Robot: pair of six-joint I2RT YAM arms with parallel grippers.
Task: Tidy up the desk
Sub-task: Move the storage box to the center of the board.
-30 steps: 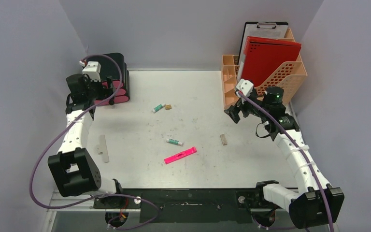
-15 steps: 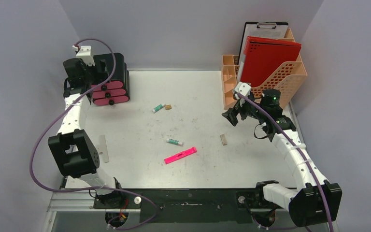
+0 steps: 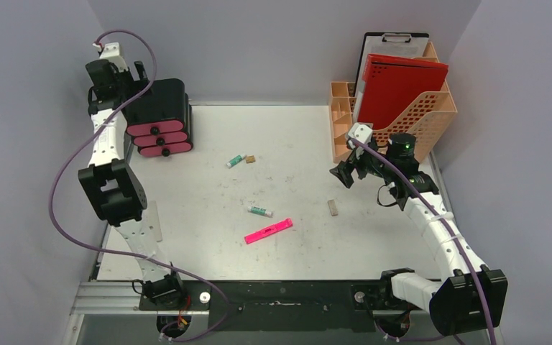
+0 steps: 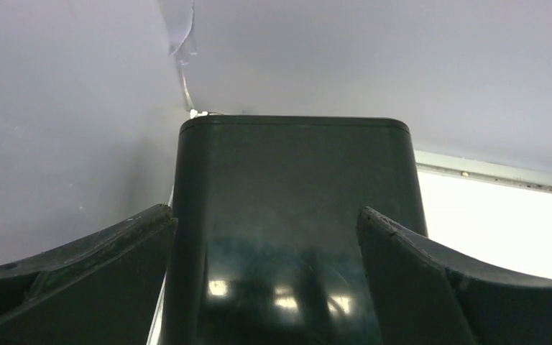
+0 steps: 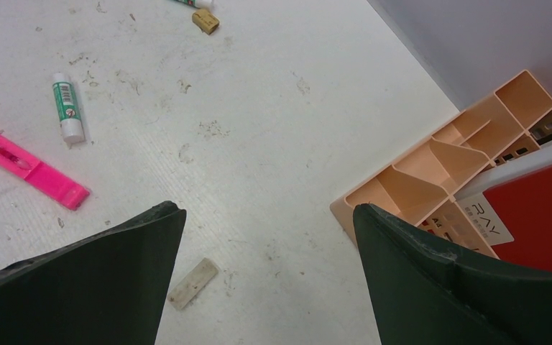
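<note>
Left claw point(image 4: 264, 215): jaws spread wide with nothing between them. It hangs over the top of the black drawer box point(image 3: 159, 100) at the far left corner of the desk point(image 3: 295, 129). Whether it touches the box cannot be told.
Right claw point(image 5: 266, 212): jaws spread wide and empty, clear above the desk near its right edge, just beside the low front compartments of the orange rack point(image 3: 431, 108).
Desk: white scuffed top, silver rim, black rail along the near edge.
Drawer box: three pink drawers point(image 3: 159, 140), fronts toward the near edge.
Orange rack: far right corner, with a red folder point(image 3: 402, 83) and a clipboard point(image 3: 395, 37) standing upright in it.
Middle of the desk: pink box cutter with a green-and-white tube point(image 3: 259, 210) just beyond it. Farther back lies a second tube point(image 3: 236, 161) with a brown bit point(image 3: 251, 159) beside it.
Under the right claw: a beige block point(image 3: 333, 208) lying flat.
</note>
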